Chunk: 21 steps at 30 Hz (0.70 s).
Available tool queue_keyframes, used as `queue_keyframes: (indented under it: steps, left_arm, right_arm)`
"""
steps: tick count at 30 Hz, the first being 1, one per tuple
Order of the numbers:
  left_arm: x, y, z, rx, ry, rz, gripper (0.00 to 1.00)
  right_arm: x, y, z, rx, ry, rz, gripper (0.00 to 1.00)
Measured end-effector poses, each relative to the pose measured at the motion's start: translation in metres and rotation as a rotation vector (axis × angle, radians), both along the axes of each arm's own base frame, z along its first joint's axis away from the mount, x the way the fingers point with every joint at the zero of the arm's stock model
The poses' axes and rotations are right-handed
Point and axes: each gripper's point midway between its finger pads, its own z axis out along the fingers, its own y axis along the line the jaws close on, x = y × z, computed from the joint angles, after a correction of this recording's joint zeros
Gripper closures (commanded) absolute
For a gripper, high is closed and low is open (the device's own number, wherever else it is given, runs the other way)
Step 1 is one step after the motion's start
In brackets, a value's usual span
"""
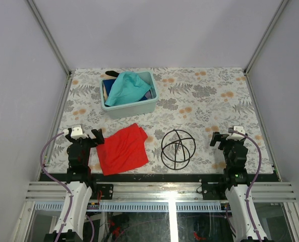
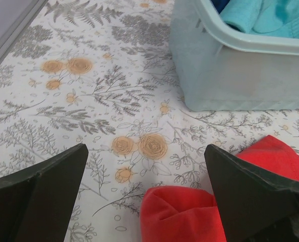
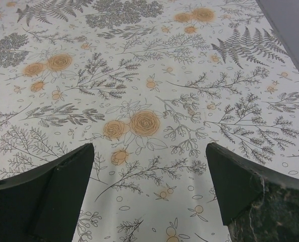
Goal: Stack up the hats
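My L tool (image 2: 145, 148) and R tool (image 3: 150, 146) are both released, nothing held, low over the table (image 1: 204, 96). The hats (image 1: 126, 86) lie jumbled in the bin (image 1: 130, 108) at far side, teal one on top. So no stack is made yet, i.e. the whole job is left.

Black arms (image 1: 78, 154), white lower links (image 1: 74, 204); lilac cables (image 1: 45, 153); wedge-shaped black end effector fingers (image 2: 48, 196)

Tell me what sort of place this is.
Probably a lab robot test cell: plain grey walls on metal framing box in a floral-covered table, with the left arm and right arm bolted to a rail at its near edge.
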Motion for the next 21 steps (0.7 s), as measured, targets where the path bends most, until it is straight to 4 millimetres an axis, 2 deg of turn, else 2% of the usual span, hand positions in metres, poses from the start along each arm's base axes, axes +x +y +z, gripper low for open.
queue_keyframes:
  steps: [4, 6, 8, 10, 13, 17, 18, 19, 20, 21]
  left_arm:
    - [-0.003, 0.01, -0.006, -0.013, 0.045, 0.063, 0.0]
    - [-0.003, 0.014, -0.003, -0.016, 0.076, 0.09, 0.0]
    - [0.0, 0.016, 0.014, -0.007, 0.083, 0.097, 0.0]
    - [0.005, 0.017, 0.041, 0.009, 0.063, 0.094, 0.0]
    - [0.01, 0.018, 0.093, 0.021, 0.009, 0.091, 0.0]
    - [0.008, 0.014, 0.157, -0.024, -0.052, 0.088, 0.0]
    - [0.007, 0.01, 0.168, -0.045, -0.052, 0.072, 0.0]
    - [0.006, 0.005, 0.178, -0.061, -0.045, 0.046, 0.0]
    - [0.004, -0.001, 0.185, -0.078, -0.04, 0.019, 0.0]
    - [0.003, -0.008, 0.193, -0.102, -0.037, -0.014, 0.0]
  right_arm:
    - [-0.001, -0.003, -0.001, 0.001, 0.005, -0.02, 0.01]
    - [-0.002, -0.004, -0.004, 0.003, 0.018, -0.025, 0.01]
    - [-0.005, -0.003, -0.009, 0.003, 0.052, -0.022, 0.01]
    - [-0.007, -0.002, -0.006, 0.01, 0.078, -0.02, 0.01]
    - [-0.004, -0.002, 0.025, 0.032, 0.041, -0.024, 0.01]
    - [0.003, -0.008, 0.093, 0.117, -0.065, -0.095, 0.01]
    - [0.005, -0.01, 0.11, 0.132, -0.081, -0.109, 0.01]
    - [0.01, -0.01, 0.14, 0.151, -0.122, -0.118, 0.01]
    - [0.01, -0.009, 0.143, 0.153, -0.127, -0.116, 0.01]
    - [0.012, -0.008, 0.157, 0.167, -0.15, -0.112, 0.01]
